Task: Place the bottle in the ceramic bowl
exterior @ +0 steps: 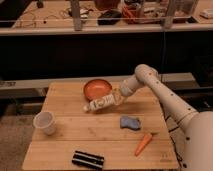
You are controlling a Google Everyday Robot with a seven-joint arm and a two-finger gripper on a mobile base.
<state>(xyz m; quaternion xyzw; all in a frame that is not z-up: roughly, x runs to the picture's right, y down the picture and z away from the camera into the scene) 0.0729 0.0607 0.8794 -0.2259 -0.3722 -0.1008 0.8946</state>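
Note:
The whitish bottle (100,104) with a printed label lies almost level just above the wooden table, its cap end pointing left. My gripper (115,99) is shut on the bottle's right end, the white arm reaching in from the right. The orange-brown ceramic bowl (96,89) sits on the table right behind the bottle, touching it in the view; nothing lies in the bowl.
A translucent white cup (45,122) stands at the table's left. A blue crumpled object (130,122) lies right of centre, a carrot (143,143) near the front right, and a black bar-shaped object (88,159) at the front edge. The wooden table (60,150) ends close behind the bowl.

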